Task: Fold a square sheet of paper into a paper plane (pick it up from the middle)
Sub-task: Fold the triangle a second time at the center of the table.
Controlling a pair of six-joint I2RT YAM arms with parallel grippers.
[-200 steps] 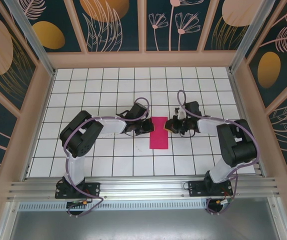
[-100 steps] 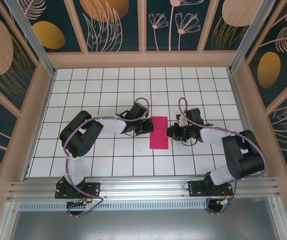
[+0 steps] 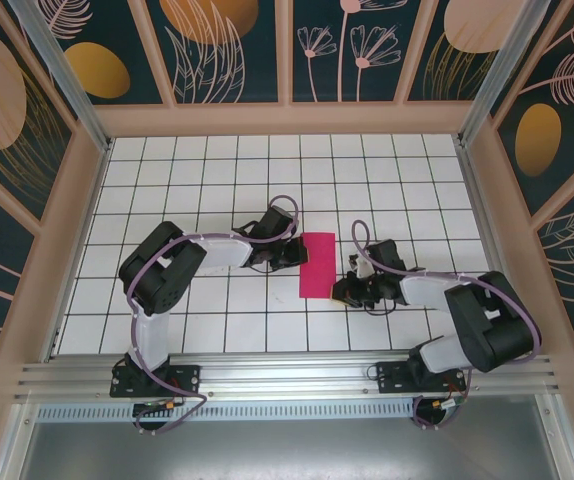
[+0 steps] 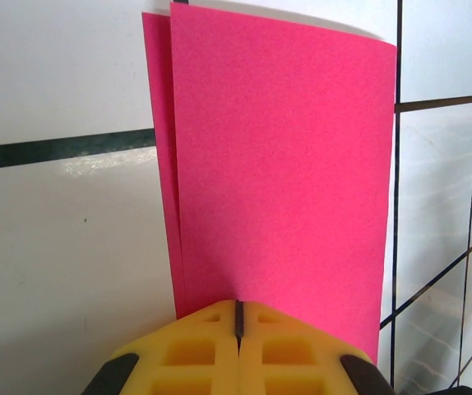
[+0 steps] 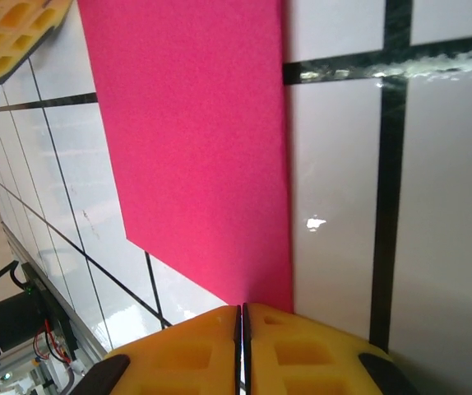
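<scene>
On the white-tiled desk (image 3: pixel 217 180), ringed by floral panels (image 3: pixel 237 50), the folded square sheet of paper (image 3: pixel 317 264) lies mid-surface — left hand (image 4: pixel 238 317) pressed together and right hand (image 5: pixel 242 317) slightly open at its opposite edges.

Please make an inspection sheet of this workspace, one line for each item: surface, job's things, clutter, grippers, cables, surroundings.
Surface: white tiled table, glossy, with dark grout lines.
Job's things: pink square sheet of paper, folded in half to a rectangle and lying on the table; layers slightly offset.
Clutter: nothing seen.
Grippers: left gripper shut at the paper's left edge; right gripper slightly open at its near right corner; a pinch cannot be told.
Cables: purple cables looped along both arms.
Surroundings: floral wall panels; metal rail.
</scene>
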